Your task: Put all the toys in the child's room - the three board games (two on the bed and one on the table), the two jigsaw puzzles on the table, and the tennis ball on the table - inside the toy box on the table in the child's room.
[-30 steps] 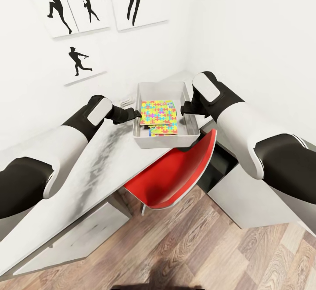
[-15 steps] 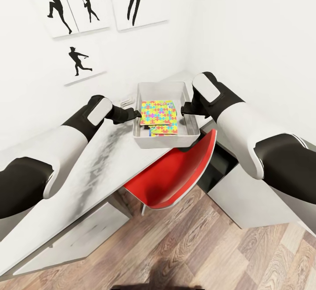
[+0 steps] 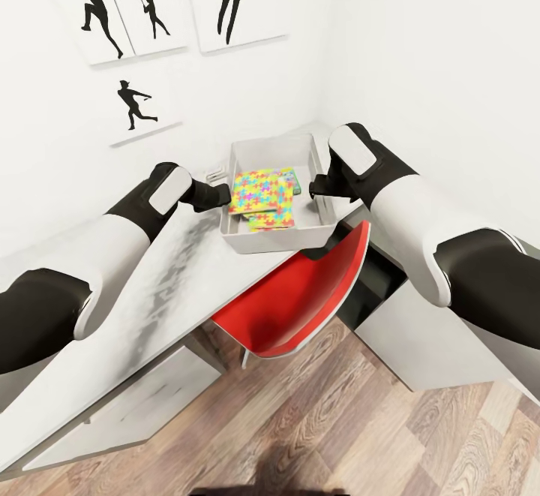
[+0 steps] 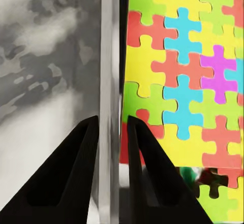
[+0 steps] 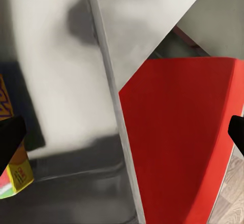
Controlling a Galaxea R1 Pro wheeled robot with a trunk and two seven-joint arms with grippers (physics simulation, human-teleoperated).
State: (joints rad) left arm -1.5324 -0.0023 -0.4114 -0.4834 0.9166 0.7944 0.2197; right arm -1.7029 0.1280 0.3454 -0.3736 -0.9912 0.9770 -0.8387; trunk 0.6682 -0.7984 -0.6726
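Left gripper jaws pinch the smooth grey toy box wall; right gripper jaws spread wide.

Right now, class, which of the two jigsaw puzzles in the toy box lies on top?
The larger-showing puzzle, nearer the wall, lies on top; the other puzzle peeks from beneath it at the toy box front.

Left gripper clamped, right gripper wide.

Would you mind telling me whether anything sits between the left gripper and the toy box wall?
Nothing visible does. The left gripper has its jaws straddling the toy box wall, one outside and one inside beside the jigsaw puzzle. The right gripper sits at the opposite wall.
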